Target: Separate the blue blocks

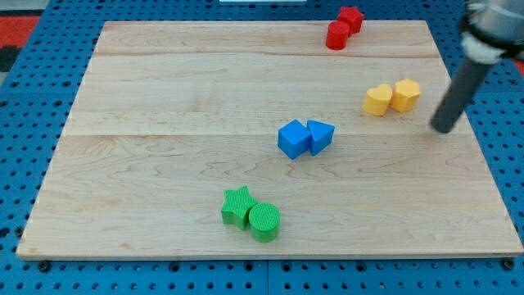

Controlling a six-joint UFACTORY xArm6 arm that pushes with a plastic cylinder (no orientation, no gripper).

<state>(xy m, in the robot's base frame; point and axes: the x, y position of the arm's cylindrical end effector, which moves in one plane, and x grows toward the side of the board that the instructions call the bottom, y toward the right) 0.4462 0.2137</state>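
Two blue blocks sit touching near the board's middle: a blue cube (pixel 292 138) on the left and a blue wedge-like block (pixel 320 135) on its right. My rod comes down from the view's top right, and my tip (pixel 443 129) is moving low over the board near its right edge. The tip is well to the right of the blue pair and just right of and below the yellow blocks, touching nothing.
Two red blocks (pixel 343 29) touch at the top edge. A yellow pair, one rounded (pixel 377 100) and one hexagonal (pixel 405 94), lies at the right. A green star (pixel 237 206) and a green cylinder (pixel 264 222) touch near the bottom. The wooden board (pixel 164 123) lies on blue pegboard.
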